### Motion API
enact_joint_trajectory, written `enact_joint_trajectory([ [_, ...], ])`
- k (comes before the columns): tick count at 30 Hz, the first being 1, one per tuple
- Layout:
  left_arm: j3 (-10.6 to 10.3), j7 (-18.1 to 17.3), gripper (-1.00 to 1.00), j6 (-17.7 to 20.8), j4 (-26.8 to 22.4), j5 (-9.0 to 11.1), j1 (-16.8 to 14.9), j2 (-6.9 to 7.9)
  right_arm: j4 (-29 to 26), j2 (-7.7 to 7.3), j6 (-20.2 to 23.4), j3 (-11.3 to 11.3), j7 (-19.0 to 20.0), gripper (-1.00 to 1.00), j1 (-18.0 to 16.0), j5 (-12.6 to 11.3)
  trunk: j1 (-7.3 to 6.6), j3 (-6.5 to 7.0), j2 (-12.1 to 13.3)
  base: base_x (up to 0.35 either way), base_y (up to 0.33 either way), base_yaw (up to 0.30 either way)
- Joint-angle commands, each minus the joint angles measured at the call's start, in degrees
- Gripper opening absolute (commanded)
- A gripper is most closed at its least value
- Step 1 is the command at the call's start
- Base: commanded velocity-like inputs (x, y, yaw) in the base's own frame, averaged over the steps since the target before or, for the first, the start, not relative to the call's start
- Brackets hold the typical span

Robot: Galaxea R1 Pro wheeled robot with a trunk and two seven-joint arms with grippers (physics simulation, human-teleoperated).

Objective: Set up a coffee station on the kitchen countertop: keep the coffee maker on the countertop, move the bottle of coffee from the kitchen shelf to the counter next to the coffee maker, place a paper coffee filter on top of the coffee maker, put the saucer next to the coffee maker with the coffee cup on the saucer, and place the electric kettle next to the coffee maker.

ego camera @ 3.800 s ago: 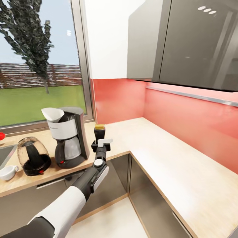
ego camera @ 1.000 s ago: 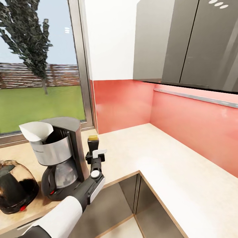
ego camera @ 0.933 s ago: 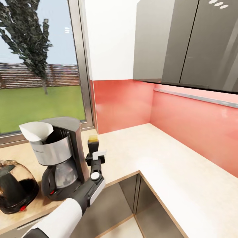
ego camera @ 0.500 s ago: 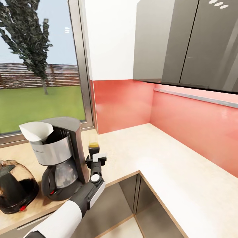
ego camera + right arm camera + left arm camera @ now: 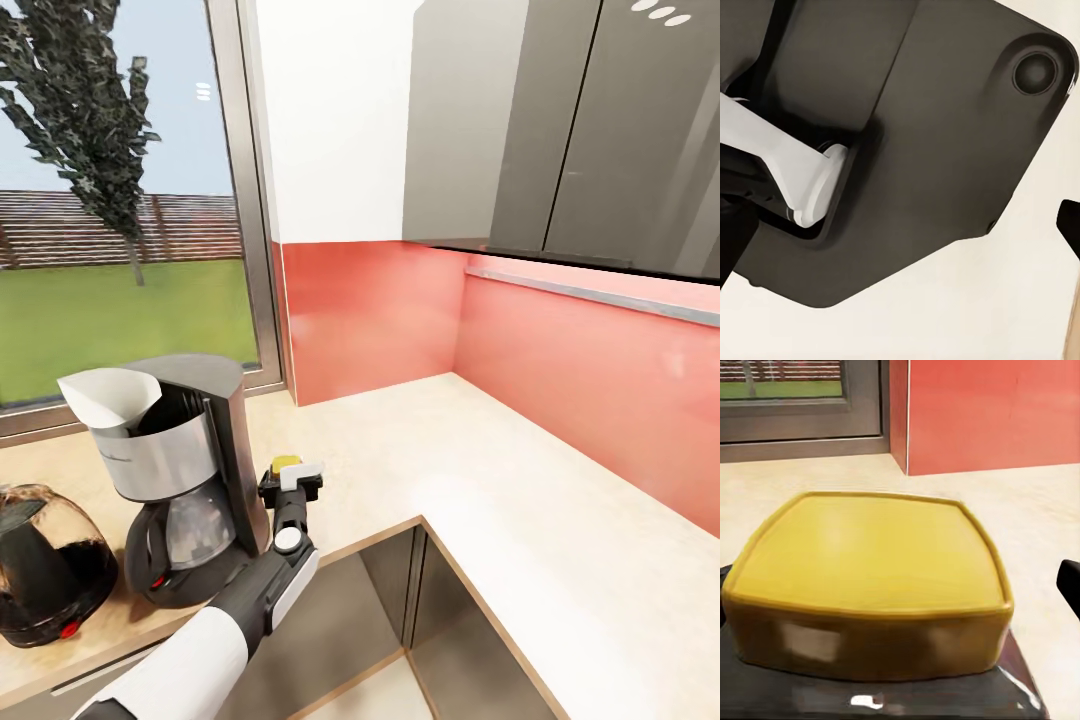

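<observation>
One slip matters here: my left end effector (image 5: 291, 478) is open around the bottle of coffee (image 5: 286, 464) on the bench (image 5: 400, 440), just beside the coffee maker (image 5: 185, 470). Bumping it while backing away could tip it against the machine. Right end effector: can't tell.

On top of one coffee maker (image 5: 190, 480): one paper coffee filter (image 5: 112, 396); beside it: one electric kettle (image 5: 45, 575), apparently one bottle of coffee (image 5: 286, 463), mostly hidden.

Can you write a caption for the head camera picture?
Left gripper has let go of the yellow-capped bottle of coffee beside the coffee maker.
</observation>
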Motion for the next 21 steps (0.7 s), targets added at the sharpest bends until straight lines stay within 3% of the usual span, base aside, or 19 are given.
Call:
enact_joint_trajectory([
  [1, -0.39, 0.33, 1.00, -0.37, 0.06, 0.60, -0.08, 0.03, -0.16, -0.01, -0.05, -0.49, 0.32, 1.00, 0.04, 0.37, 0.03, -0.11, -0.11, 0.000, 0.000, 0.000],
  [21, -0.39, 0.33, 1.00, -0.37, 0.06, 0.52, -0.07, 0.03, -0.16, -0.01, -0.05, -0.49, 0.32, 1.00, 0.04, 0.37, 0.03, -0.11, -0.11, -0.017, 0.000, 0.000],
])
